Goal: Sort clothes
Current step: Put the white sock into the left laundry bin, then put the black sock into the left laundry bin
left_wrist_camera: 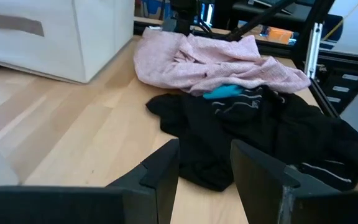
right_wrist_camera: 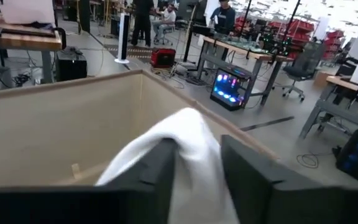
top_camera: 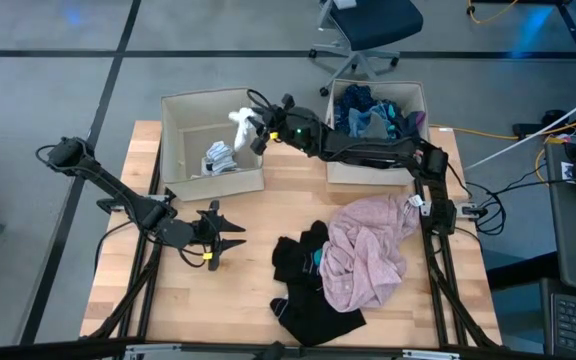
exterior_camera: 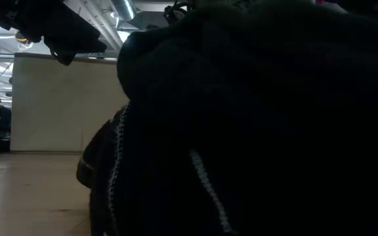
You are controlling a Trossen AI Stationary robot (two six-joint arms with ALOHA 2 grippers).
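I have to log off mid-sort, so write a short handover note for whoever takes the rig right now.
Right gripper: over the left box, white sock between its fingers; grip cannot be confirmed.
Left gripper: open, empty, low over the table, facing the pile.
Done: pale socks in the left box; blue clothes in the right box.
Left: drop the sock, then sort the pink garment and black pieces on the table.

We see two fabric boxes at the table's [top_camera: 118, 300] far edge, left box [top_camera: 183, 140] holding socks [top_camera: 219, 158], right box [top_camera: 416, 105] holding clothes [top_camera: 370, 115]; nearer, right of centre, a garment [top_camera: 373, 245] overlaps dark pieces [top_camera: 303, 290].
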